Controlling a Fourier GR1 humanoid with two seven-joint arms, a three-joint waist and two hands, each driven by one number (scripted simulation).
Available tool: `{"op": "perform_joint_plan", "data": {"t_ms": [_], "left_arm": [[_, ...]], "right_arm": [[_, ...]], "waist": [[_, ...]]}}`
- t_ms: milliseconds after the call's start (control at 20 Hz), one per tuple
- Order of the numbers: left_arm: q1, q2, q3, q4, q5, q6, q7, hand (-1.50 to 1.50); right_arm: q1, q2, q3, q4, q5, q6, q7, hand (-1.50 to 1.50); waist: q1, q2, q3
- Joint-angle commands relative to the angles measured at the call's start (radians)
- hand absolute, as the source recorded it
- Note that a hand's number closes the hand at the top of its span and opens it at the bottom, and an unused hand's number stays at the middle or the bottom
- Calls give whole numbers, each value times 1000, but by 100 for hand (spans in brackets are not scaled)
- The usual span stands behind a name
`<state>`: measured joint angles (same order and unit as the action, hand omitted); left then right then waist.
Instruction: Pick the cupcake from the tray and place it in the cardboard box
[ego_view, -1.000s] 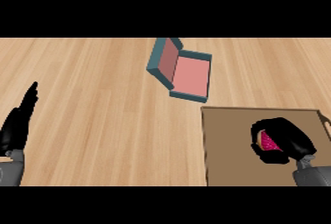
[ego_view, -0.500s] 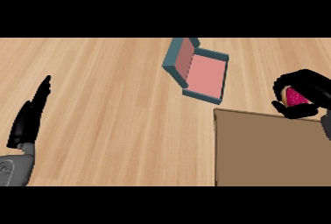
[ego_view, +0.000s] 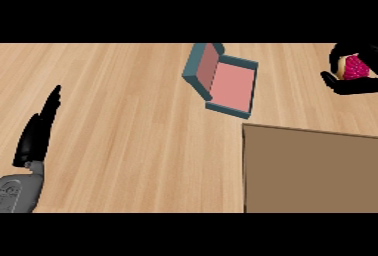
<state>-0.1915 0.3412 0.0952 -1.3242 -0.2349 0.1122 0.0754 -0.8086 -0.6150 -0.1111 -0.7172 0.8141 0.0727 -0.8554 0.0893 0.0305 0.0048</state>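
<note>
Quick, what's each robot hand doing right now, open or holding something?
Left robot hand: open, holding nothing.
Right robot hand: shut on the cupcake.

Bare counter (ego_view: 295, 87) between right hand (ego_view: 348, 87), curled round cupcake (ego_view: 357, 66), and box (ego_view: 235, 86); lid (ego_view: 201, 67) stands at box's left, seemingly off that path.

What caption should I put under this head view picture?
The right robot hand holds the cupcake right of the open box.

Nothing here can be read; no words, no numbers. The box (ego_view: 232, 85) and the tray (ego_view: 310, 172) show plain faces.
</note>
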Motion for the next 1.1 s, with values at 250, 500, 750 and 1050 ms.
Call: {"op": "perform_joint_plan", "data": {"t_ms": [250, 500, 750, 1050], "left_arm": [[-26, 52, 47, 27, 23, -42, 17, 0], [67, 30, 36, -11, 16, -32, -18, 0], [23, 57, 71, 36, 27, -44, -44, 0], [30, 15, 36, 23, 0, -23, -33, 0]], "right_arm": [[-259, 71, -15, 264, -25, 37, -170, 150], [-369, 165, -23, 334, -64, 133, -83, 150], [-516, 237, -46, 400, -87, 178, 48, 150], [-590, 330, -69, 489, -99, 173, 169, 150]], "waist": [[-27, -10, -3], [-28, -16, -4], [-35, -15, -5], [-28, -9, -5]]}}
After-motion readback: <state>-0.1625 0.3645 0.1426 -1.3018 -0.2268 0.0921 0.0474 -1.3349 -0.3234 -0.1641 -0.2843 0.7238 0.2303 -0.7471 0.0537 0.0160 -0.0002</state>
